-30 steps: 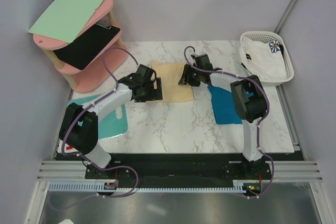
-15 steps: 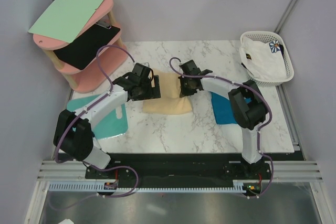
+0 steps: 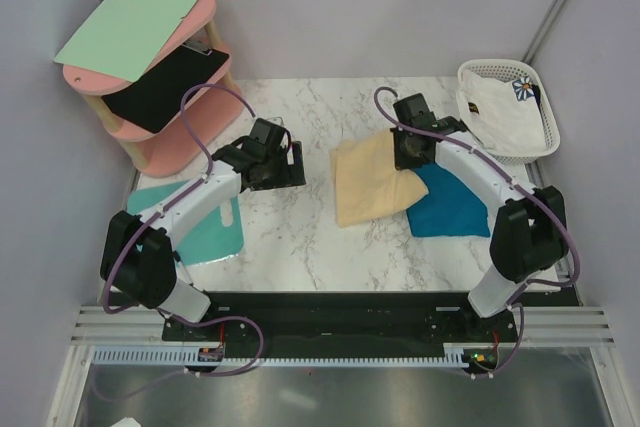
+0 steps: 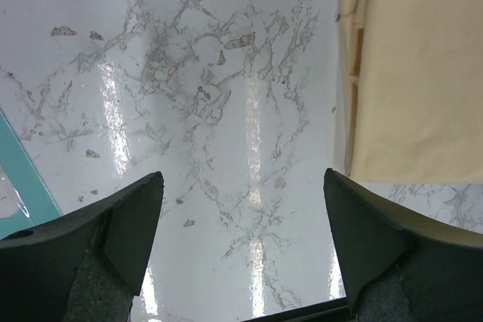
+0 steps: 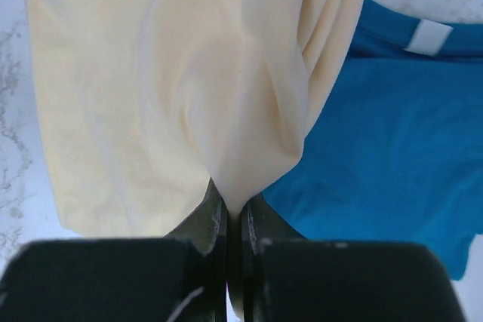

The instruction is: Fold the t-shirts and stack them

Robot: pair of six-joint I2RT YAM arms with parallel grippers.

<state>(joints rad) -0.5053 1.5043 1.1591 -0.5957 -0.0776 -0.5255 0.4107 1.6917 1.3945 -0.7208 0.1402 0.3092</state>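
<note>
**A:** Whereabouts of the large pale yellow soft cloth t-shirt (image 3: 365, 182)?

**B:** Folded on the white marble counter (image 3: 300, 237), right of centre, overlapping the left edge of the flat teal-blue cloth t-shirt (image 3: 455, 209).

**A:** And the right jaws?

**B:** Clenched tight on a bunched fold at the yellow shirt's right edge, gathering the cloth into a peak.

**A:** The left jaws?

**B:** Spread wide, grasping nothing, hovering over bare marble near the yellow shirt's left edge. Not far from a flat rigid turquoise board (image 3: 215, 237) at the counter's left side.

**A:** Any sign of a white flower-print cloth t-shirt (image 3: 500, 112)?

**B:** Heaped inside a white plastic lattice basket (image 3: 495, 65) at the far right corner, well apart from both sets of jaws.
</note>
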